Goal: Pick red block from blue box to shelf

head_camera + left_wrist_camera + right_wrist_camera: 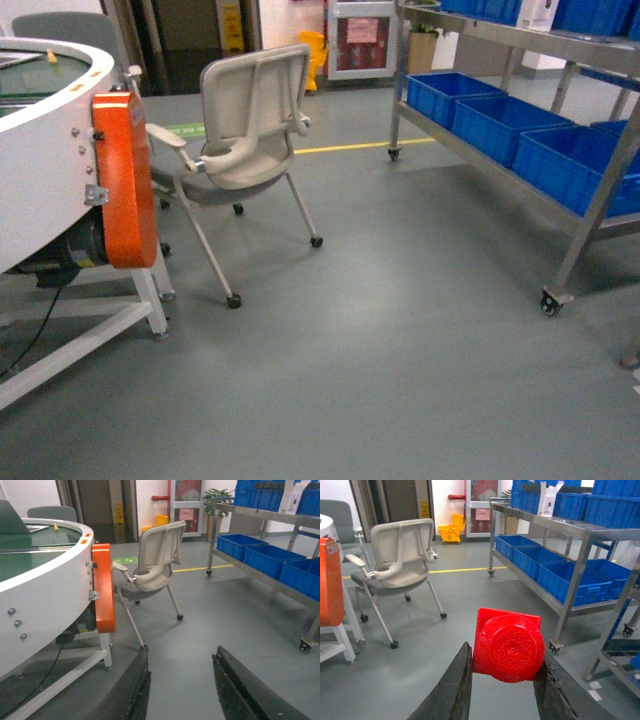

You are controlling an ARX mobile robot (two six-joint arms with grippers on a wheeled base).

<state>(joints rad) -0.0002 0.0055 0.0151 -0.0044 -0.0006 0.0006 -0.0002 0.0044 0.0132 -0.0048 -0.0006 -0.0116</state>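
**Red block held in the right gripper, chair and shelf ahead**

Closest to the right wrist camera, the red block (pixel 507 645) sat clamped between the two dark fingers of the right gripper (pixel 504 680), its round stud facing the lens and its sides touching both pads. Held up in the air, the block had grey floor (pixel 380 340) behind it.

Going from largest to smallest: a big white round machine (pixel 45 150) filled the left side of the head view, with an orange panel (pixel 125 180) fixed to its edge and white legs beneath. On the right stood the shelf (pixel 500 165), a steel rack on castors, its lower tier lined with dark blue crates (pixel 500 120), more crates on the tier above. Between machine and shelf, a light grey chair (pixel 250 140) on small wheels stood on the open floor, its back toward the robot. Beyond it ran a yellow floor line (pixel 360 146), and a yellow mop bucket (pixel 449 532) stood by the far wall.

The left gripper (pixel 180 685) showed its two dark fingers spread apart with nothing between them.
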